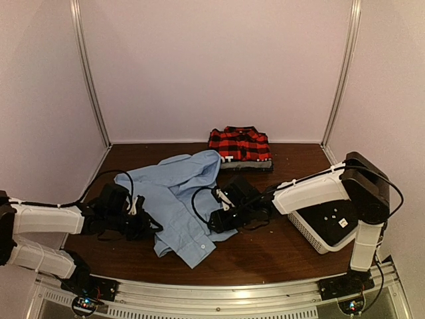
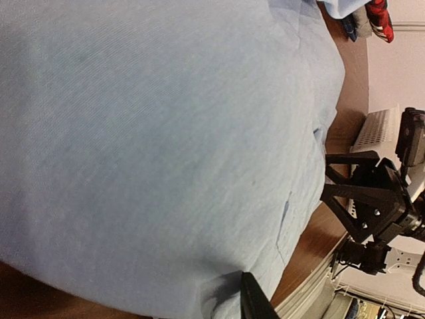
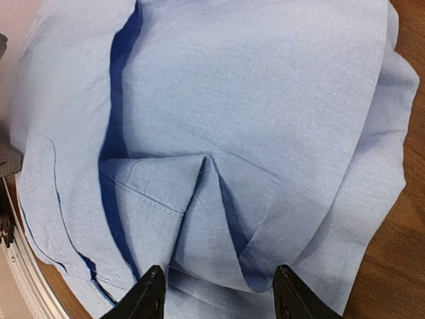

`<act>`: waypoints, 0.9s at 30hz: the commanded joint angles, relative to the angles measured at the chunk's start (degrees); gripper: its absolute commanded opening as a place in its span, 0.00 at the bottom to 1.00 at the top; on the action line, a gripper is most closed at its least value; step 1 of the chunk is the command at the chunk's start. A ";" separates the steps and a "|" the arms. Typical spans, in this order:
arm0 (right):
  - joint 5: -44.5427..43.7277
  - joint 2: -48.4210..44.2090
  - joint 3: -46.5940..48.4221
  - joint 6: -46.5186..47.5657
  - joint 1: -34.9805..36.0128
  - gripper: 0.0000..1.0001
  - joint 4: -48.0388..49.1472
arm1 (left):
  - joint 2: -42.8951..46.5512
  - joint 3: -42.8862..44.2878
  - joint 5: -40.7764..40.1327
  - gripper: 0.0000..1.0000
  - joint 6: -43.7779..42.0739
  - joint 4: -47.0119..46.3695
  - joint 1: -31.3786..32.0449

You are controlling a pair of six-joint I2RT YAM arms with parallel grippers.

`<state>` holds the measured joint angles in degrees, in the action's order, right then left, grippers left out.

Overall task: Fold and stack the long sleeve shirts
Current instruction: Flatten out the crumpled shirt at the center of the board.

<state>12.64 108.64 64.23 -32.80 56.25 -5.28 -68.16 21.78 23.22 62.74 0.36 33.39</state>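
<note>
A: Where is the light blue shirt (image 1: 176, 199) placed relative to the end effectors?

B: It is spread, rumpled, on the desk (image 1: 265, 249) between the two. One side is met by the left end effector (image 1: 136, 216), the opposite side by the right end effector (image 1: 222, 216). The red-and-black plaid shirt (image 1: 240, 146) is seen folded well beyond the right end effector, at the far side of the desk.

A: How are the end effectors set?

B: On the right one the fingers (image 3: 151, 296) are seen apart, with a raised ridge of blue cloth between them; nothing is clamped. On the left one only a single fingertip (image 2: 251, 302) is shown against the cloth, so it cannot be told whether it is apart or together.

A: How is the cloth expected to handle?

B: It is judged light, soft and limp. No shape would be kept when it is lifted: sagging between two hold points is to be expected, and loose layers may slide over each other.

A: Where should it be taken?

B: A stitched edge is preferred, such as the seam seen just ahead of the right end effector, where the cloth is doubled and firmer. Every layer under the fingers should be caught, otherwise only the top one may be carried.
</note>
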 commanded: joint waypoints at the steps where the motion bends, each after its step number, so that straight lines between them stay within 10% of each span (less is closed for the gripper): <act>1: 2.21 2.23 0.05 -2.35 0.66 0.54 3.65 | 0.40 1.99 -0.84 0.15 -0.47 -2.61 0.26; 6: 2.01 3.24 0.91 -3.32 0.70 0.41 3.78 | 2.27 4.05 -4.22 0.00 -2.30 2.75 0.27; 12: -0.21 2.57 2.86 -3.32 0.71 0.00 0.99 | 5.97 9.09 -12.56 0.00 -5.16 13.36 0.25; 20: -12.98 -1.55 7.57 -0.66 -0.02 0.00 -11.72 | 11.30 21.63 -31.27 0.00 -13.52 33.38 -5.96; 27: -24.58 -8.40 10.35 4.89 -7.50 0.00 -21.73 | 11.14 28.03 -27.20 0.00 -27.88 37.73 -30.55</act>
<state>-1.39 105.75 72.12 -32.23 53.91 -19.05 -56.31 46.30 -2.83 44.93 33.19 12.64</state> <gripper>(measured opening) 0.008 0.008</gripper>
